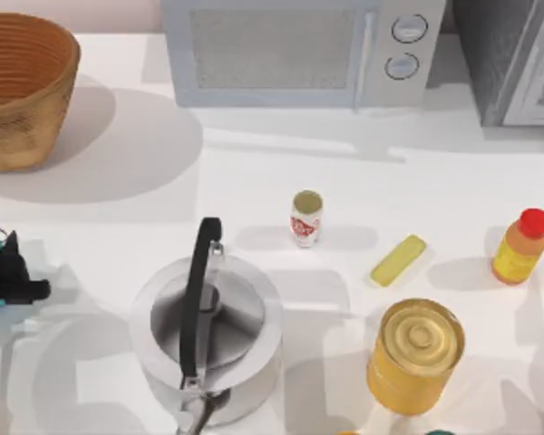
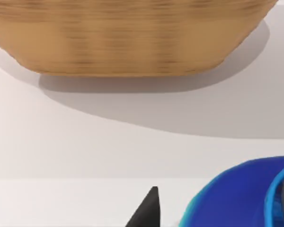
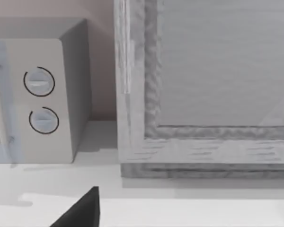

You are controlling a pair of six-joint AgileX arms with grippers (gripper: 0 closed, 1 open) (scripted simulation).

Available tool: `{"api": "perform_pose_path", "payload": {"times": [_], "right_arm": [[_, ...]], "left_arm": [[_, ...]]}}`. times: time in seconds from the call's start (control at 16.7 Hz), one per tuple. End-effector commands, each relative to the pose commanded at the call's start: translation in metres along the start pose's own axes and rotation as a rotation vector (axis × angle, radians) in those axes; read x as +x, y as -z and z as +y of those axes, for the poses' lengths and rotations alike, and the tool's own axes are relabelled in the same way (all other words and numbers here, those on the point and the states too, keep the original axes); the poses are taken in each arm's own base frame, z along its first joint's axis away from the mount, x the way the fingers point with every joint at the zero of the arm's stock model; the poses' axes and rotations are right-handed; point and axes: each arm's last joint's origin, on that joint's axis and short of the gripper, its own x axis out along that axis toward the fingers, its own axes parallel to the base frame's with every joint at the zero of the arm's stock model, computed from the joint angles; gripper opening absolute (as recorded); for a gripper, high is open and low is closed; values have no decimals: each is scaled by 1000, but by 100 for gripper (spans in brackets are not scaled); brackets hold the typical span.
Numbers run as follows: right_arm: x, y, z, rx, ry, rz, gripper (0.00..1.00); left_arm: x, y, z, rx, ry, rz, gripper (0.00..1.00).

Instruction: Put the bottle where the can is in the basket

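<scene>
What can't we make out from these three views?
- Basket interior: cut off by the top view's left edge; the left wrist view gives its outer wall.
- Left gripper: at the table's left edge, partly cropped; jaw state unclear.
- Blue thing: cropped by the left wrist view's edge, unidentifiable.
- Right gripper: one dark fingertip in the right wrist view; state unclear.
- Can label: too small to read.

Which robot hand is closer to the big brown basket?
The left one. The left gripper sits at the table's left edge, below the basket in the top view, with bare table between them. The right gripper is out of the top view, far off.
</scene>
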Motion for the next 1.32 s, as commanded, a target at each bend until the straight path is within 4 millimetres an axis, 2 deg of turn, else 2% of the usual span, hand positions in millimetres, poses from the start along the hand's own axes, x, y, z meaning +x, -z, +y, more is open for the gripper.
{"api": "perform_pose_path", "payload": {"times": [0.12, 0.18, 0.72, 0.84, 0.96, 1.08, 1.32], "right_arm": [[0, 0, 0, 0, 0, 0, 100], [0, 0, 0, 0, 0, 0, 100], [0, 0, 0, 0, 0, 0, 100], [0, 0, 0, 0, 0, 0, 100], [0, 0, 0, 0, 0, 0, 100], [0, 0, 0, 0, 0, 0, 100], [0, 0, 0, 0, 0, 0, 100]], "left_arm": [[0, 0, 0, 0, 0, 0, 2], [0, 0, 0, 0, 0, 0, 0], [0, 0, 0, 1, 0, 1, 0], [3, -7, 8, 5, -25, -24, 0], [8, -24, 24, 15, -74, -77, 0], [14, -49, 47, 31, -135, -136, 0], [21, -115, 89, 63, -217, -206, 0]]}}
